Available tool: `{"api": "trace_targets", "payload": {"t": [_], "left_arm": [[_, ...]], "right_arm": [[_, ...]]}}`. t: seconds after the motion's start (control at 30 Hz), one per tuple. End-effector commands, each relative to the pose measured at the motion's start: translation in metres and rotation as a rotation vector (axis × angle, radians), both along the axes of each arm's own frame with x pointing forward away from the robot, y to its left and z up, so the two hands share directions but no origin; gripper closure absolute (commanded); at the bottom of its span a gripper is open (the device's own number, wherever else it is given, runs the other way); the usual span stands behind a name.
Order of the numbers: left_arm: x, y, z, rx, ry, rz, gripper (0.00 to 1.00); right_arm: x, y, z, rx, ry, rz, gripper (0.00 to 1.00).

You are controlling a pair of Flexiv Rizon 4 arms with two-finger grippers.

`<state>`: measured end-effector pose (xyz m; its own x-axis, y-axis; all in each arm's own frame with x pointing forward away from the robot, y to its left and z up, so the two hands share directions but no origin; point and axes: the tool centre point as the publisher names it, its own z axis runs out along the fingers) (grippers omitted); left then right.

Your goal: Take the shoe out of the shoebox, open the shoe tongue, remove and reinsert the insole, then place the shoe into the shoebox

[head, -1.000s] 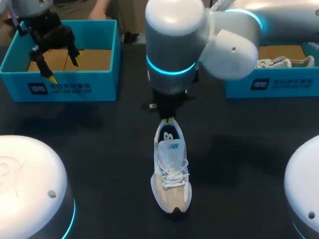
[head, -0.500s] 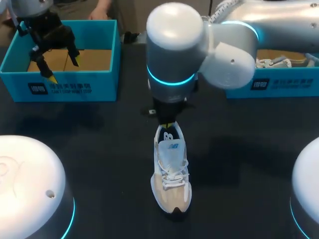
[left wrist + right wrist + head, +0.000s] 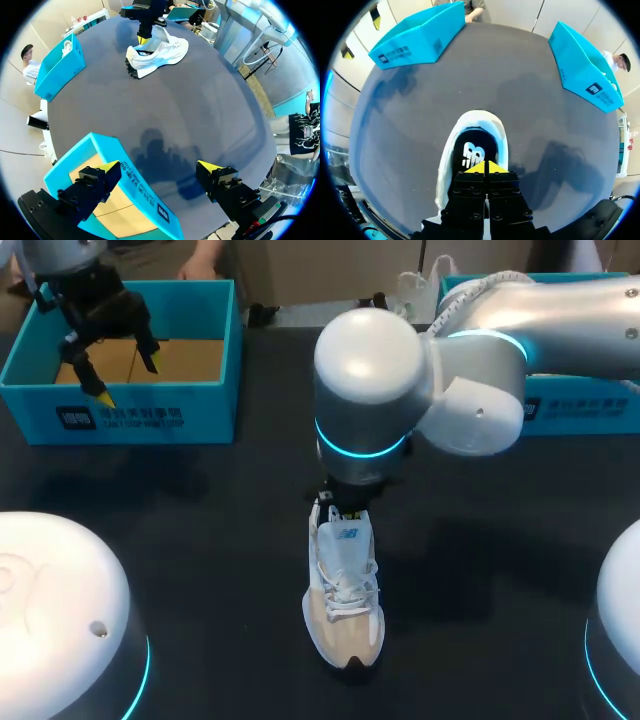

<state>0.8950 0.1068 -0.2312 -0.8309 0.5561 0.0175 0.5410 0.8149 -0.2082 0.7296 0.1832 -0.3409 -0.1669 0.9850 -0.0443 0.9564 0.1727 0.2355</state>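
While the dark table [image 3: 210, 530] carries one blue shoebox [image 3: 150, 415] at its far left and a second box [image 3: 585, 412] at its far right, the right arm [image 3: 470, 360] reaches in to the middle. The white-and-tan shoe [image 3: 343, 592] stands upright there on the tabletop, outside both boxes. The right gripper [image 3: 484, 168] hangs just over its heel opening, yellow tips pressed together on nothing. The left gripper [image 3: 159, 169] hovers above the left shoebox, fingers spread wide.

surface: table [image 3: 210, 570] | top: dark, plain, even | light: from above, soft shadows lying on it
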Motion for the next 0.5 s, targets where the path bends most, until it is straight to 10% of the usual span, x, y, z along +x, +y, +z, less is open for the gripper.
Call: {"api": "trace_targets", "payload": {"t": [0.03,0.5], "left_arm": [[0.0,0.0,0.0,0.002,0.0,0.0,0.0],[0.0,0.0,0.0,0.002,0.0,0.0,0.0]], "right_arm": [[0.001,0.011,-0.011,-0.008,-0.012,-0.022,1.0],[0.008,0.009,-0.025,-0.046,-0.027,-0.047,1.0]]}}
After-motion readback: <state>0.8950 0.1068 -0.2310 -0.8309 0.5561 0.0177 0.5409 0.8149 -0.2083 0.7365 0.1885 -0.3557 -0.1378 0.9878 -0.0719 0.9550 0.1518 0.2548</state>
